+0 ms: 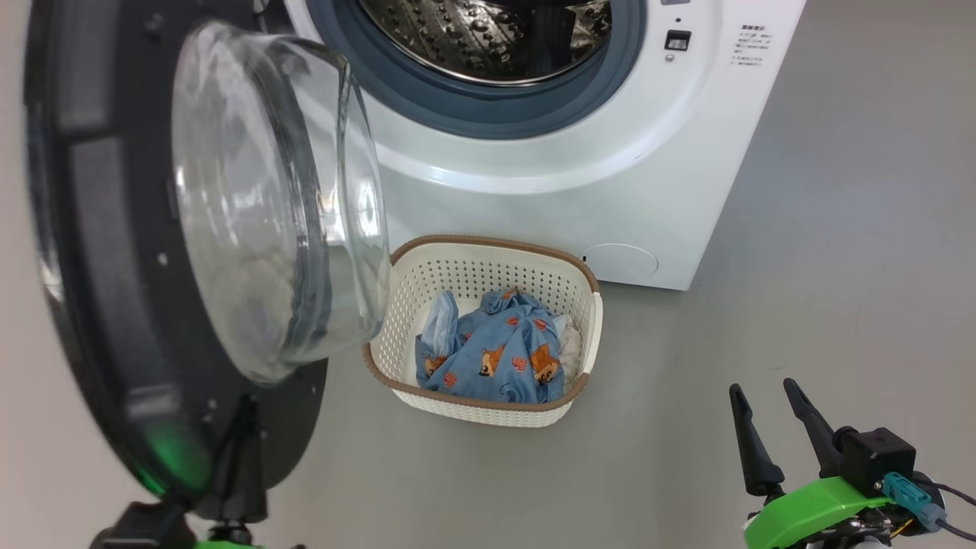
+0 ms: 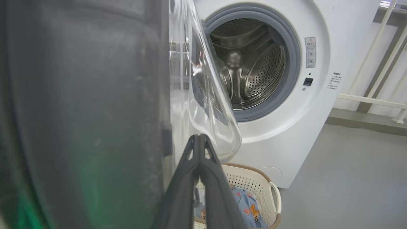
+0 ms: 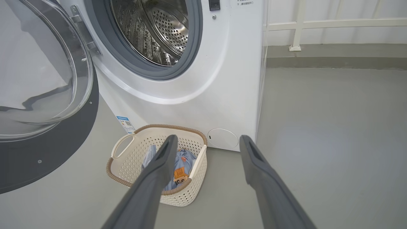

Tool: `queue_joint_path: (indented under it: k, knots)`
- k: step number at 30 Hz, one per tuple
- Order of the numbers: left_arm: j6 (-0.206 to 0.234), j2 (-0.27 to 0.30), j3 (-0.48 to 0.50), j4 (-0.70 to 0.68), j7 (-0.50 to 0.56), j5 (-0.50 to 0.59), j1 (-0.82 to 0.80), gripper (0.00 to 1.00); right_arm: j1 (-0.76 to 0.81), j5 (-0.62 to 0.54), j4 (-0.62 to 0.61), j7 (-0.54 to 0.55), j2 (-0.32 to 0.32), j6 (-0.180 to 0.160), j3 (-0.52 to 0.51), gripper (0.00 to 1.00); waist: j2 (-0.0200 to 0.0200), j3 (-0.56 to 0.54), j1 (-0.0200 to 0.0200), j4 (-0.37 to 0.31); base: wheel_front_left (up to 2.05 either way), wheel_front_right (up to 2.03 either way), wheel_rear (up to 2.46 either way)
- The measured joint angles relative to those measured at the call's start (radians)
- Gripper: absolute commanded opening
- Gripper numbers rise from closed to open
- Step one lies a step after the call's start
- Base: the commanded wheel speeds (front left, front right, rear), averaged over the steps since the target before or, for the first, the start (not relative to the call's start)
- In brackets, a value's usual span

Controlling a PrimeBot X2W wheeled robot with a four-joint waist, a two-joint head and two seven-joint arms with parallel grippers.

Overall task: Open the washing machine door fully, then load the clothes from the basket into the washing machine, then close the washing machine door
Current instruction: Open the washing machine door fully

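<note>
Pushing the washing machine door to its full swing looks like the step in hand. At the left it stands wide open, its black rim turned outward and its glass bowl bulging toward the middle. The left gripper is closed with nothing between its fingers, and its tip lies just beside the lower edge of the glass. I cannot tell if it touches the door. To do this well, I think the closed fingers should press on the black rim and not on the glass, moving slowly until the hinge stops, and then draw away to the right. In the middle, the basket sits on the floor close before the washing machine, with its left end under the glass bowl. The clothes lie inside it in a heap. The drum above seems empty. At the right, the right gripper hangs over bare floor with its fingers spread and empty, well apart from the basket. It should probably reach the clothes from the right side, clear of the door.
</note>
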Motion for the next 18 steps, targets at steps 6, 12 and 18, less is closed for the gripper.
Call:
queue_joint_path:
  k: [6, 12, 18]
  knots:
    - [0.042, -0.002, 0.086, 0.021, 0.0, -0.056, -0.006, 0.0, 0.0, -0.002, -0.003, 0.0, 0.0, 0.0, 0.0, 1.0, 0.0, 0.021, 0.0, 0.004, 0.0, 0.0, 0.0]
    - [0.064, -0.004, 0.2, 0.076, 0.0, -0.125, -0.057, 0.0, -0.007, -0.011, -0.008, 0.0, 0.0, 0.0, -0.001, 1.0, 0.0, 0.051, 0.0, -0.001, 0.0, 0.0, 0.0]
    - [0.065, -0.012, 0.314, 0.138, 0.0, -0.137, -0.127, 0.0, -0.03, -0.028, -0.015, 0.0, -0.001, 0.0, -0.006, 1.0, 0.0, 0.082, 0.0, -0.008, 0.0, 0.0, 0.0]
